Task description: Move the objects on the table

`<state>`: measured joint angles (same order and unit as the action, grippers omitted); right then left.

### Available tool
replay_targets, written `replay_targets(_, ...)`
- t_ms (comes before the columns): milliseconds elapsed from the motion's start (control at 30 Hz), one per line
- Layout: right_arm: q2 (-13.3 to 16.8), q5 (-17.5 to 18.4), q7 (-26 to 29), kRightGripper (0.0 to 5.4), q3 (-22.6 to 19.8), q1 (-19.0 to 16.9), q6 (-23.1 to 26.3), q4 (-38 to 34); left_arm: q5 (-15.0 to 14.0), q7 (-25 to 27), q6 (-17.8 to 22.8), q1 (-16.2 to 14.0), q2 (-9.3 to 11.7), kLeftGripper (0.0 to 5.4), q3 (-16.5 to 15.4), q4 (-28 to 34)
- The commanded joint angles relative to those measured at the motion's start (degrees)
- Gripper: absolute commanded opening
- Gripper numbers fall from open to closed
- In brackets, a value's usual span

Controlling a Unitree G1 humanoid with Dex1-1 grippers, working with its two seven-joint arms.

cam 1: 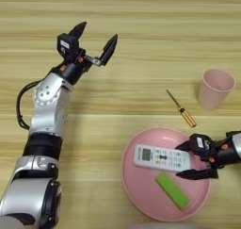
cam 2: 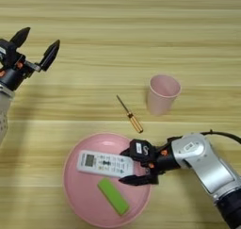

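The white remote control [cam 1: 160, 157] lies flat on a large round pink plate [cam 1: 136, 195], its small screen to the left. My right gripper [cam 1: 182, 161] is open at the remote's right end, one black finger on each side of it. The pale pink cup [cam 1: 215, 88] stands upright on the table [cam 1: 141, 16], further back at the right and apart from both grippers. My left gripper [cam 1: 98, 31] hangs wide open over the far left of the table with nothing between its fingers.
A green block [cam 1: 172, 190] lies on the plate just in front of the remote. A thin screwdriver [cam 1: 181, 111] with a yellow handle lies on the table between the plate and the cup.
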<state>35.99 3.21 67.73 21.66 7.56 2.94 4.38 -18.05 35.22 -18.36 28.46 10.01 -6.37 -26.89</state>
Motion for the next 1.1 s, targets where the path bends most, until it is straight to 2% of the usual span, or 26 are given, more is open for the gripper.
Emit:
replay_targets(33, -0.62, 3.11, -2.52, 3.77, -3.90, 0.32, 1.66, -4.94, 0.03, 0.03, 0.79, -0.33, -0.15, 5.40, 0.16, 0.72)
replay_targets(100, -1.13, 5.41, -4.02, 4.07, -6.64, 0.83, 2.56, -7.93, 0.07, 0.00, 0.71, -0.30, -0.25, 5.40, 0.15, 0.57)
replay_targets(200, -1.77, 11.17, -6.29, 4.43, -11.78, 1.01, 5.13, -13.75, 0.11, -0.09, 0.52, -0.23, -0.41, 5.40, 0.10, 0.34)
replay_targets(300, -1.33, 15.61, -7.60, 4.75, -15.42, -0.08, 7.44, -18.36, 0.12, -0.17, 0.32, -0.11, -0.50, 5.40, 0.00, 0.10)
replay_targets(367, -1.13, 19.24, -9.11, 4.93, -19.28, -1.49, 8.72, -21.69, 0.03, -0.13, 0.10, -0.07, -0.53, 5.40, -0.13, -0.06)
replay_targets(433, -2.74, 21.73, -12.96, 5.17, -23.22, -1.87, 9.43, -23.32, -0.05, -0.29, -0.21, 0.02, -0.58, 5.40, -0.39, -0.27)
replay_targets(467, -4.11, 21.84, -15.95, 5.31, -24.73, -1.46, 9.62, -23.09, -0.02, -0.57, -0.39, 0.06, -0.61, 5.40, -0.57, -0.37)
replay_targets(567, -10.28, 17.17, -29.52, 5.37, -28.86, 0.52, 5.76, -19.01, 1.34, -3.74, -1.04, 0.28, -0.61, 5.40, -1.34, -1.09)
replay_targets(633, -15.29, 14.33, -38.97, 5.37, -32.06, 0.10, 1.66, -15.33, 4.28, -10.49, -1.27, 0.34, -0.86, 5.40, -2.33, -2.43)
replay_targets(700, -18.65, 12.51, -44.27, 5.37, -33.53, -0.96, -2.35, -12.64, 5.71, -15.15, -1.27, -0.33, -1.63, 5.40, -3.08, -3.01)
replay_targets(833, -22.82, 8.45, -51.53, 5.37, -34.96, -1.13, -11.25, -5.75, 8.33, -18.74, -2.52, -2.66, -2.63, 5.40, -1.96, -2.89)
replay_targets(900, -24.18, 5.64, -55.00, 5.37, -35.51, -1.20, -17.13, -2.53, 10.91, -21.08, -3.64, -3.49, -2.20, 5.40, -1.43, -2.93)
replay_targets(933, -24.79, 4.85, -56.09, 5.37, -35.76, -1.40, -19.73, -1.11, 13.12, -22.99, -5.28, -3.72, -1.57, 5.40, -1.22, -3.67)
replay_targets(967, -25.22, 4.15, -56.94, 5.37, -35.87, -1.55, -22.23, 0.19, 13.83, -24.00, -5.66, -3.81, -1.30, 5.40, -1.39, -4.39)
replay_targets(1033, -25.70, 3.09, -57.90, 5.37, -35.75, -1.86, -26.57, 2.67, 13.81, -24.85, -5.65, -3.90, -1.21, 5.40, -1.96, -5.51)
replay_targets(1100, -26.25, 3.98, -57.93, 5.37, -35.79, -1.81, -28.50, 4.77, 13.63, -24.93, -6.25, -4.12, -1.25, 5.40, -2.14, -6.25)
